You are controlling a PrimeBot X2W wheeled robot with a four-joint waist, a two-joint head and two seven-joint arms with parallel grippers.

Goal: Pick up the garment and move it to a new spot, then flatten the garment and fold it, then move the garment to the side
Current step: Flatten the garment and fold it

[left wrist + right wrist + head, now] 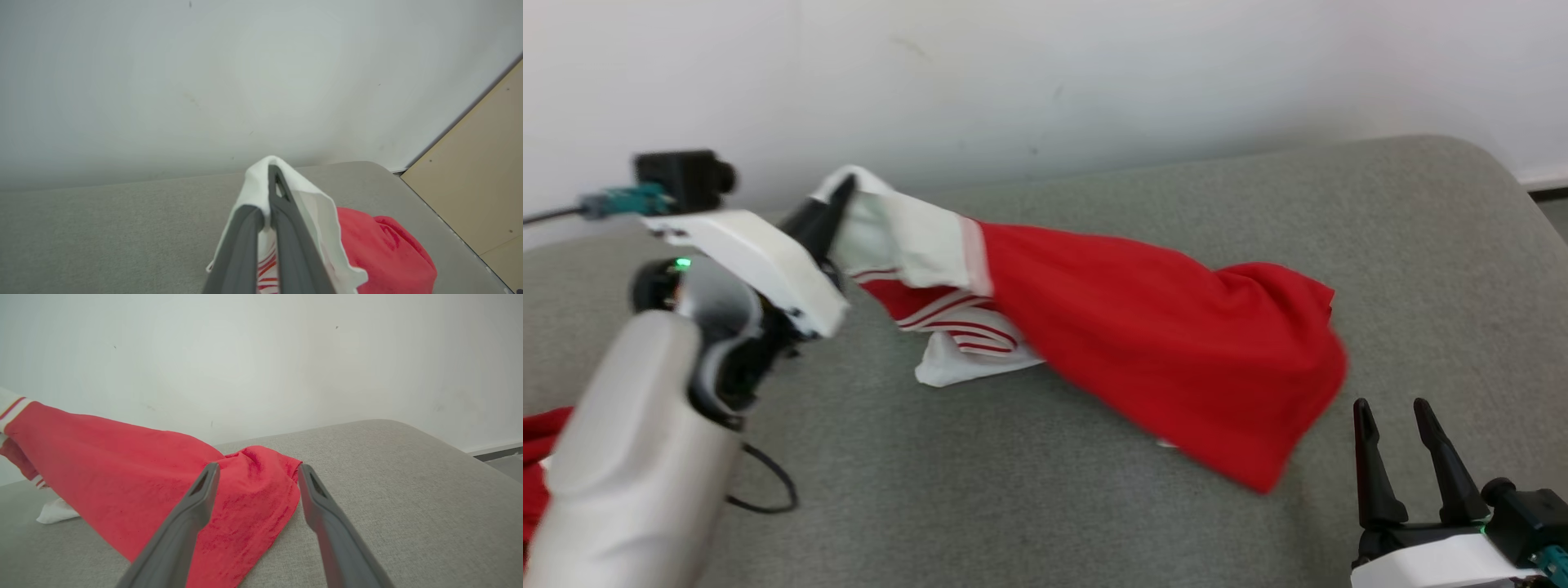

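The garment (1160,343) is red with a white, red-striped part. It hangs from its white end at the upper left of the head view and slopes down to the grey cushioned surface (1013,506). My left gripper (840,196) is shut on that white end, lifted off the surface; the left wrist view shows white cloth (318,212) pinched by the left gripper (273,171), with red cloth (384,253) behind. My right gripper (1392,407) stands open at the lower right, close to the red hem. In the right wrist view the right gripper (257,469) faces the red cloth (143,477) without touching it.
A white wall (1045,73) runs behind the grey surface, whose rounded corner (1478,163) lies at the far right. More red cloth (535,457) shows at the left edge. A tan panel stands beyond the surface's right side.
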